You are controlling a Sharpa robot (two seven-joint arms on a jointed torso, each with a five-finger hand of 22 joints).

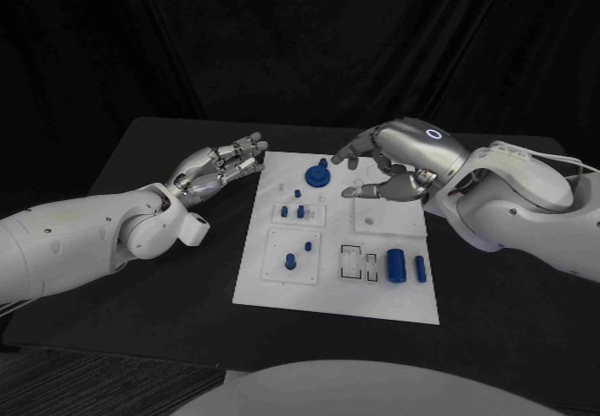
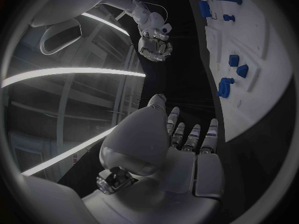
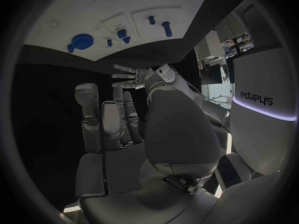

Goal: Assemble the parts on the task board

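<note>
The white task board (image 1: 375, 299) lies mid-table with several blue parts on it. A round blue disc (image 1: 317, 176) sits near its far edge, small pegs (image 1: 293, 211) stand just nearer, and a blue cylinder (image 1: 395, 265) lies near the right side. My left hand (image 1: 219, 167) hovers off the board's far left corner, fingers spread, holding nothing. My right hand (image 1: 394, 165) hangs over the far right part of the board, close to the disc, fingers apart and empty. The board (image 3: 56, 12) lies below my right hand, the disc (image 3: 81, 40) and the left hand (image 3: 140, 77) to its left.
The black table (image 1: 150, 260) surrounds the board, with bare surface to its left and in front. In the left wrist view my left hand (image 2: 187, 149) is beside the board (image 2: 268, 84), and the right hand (image 2: 154, 40) is further off.
</note>
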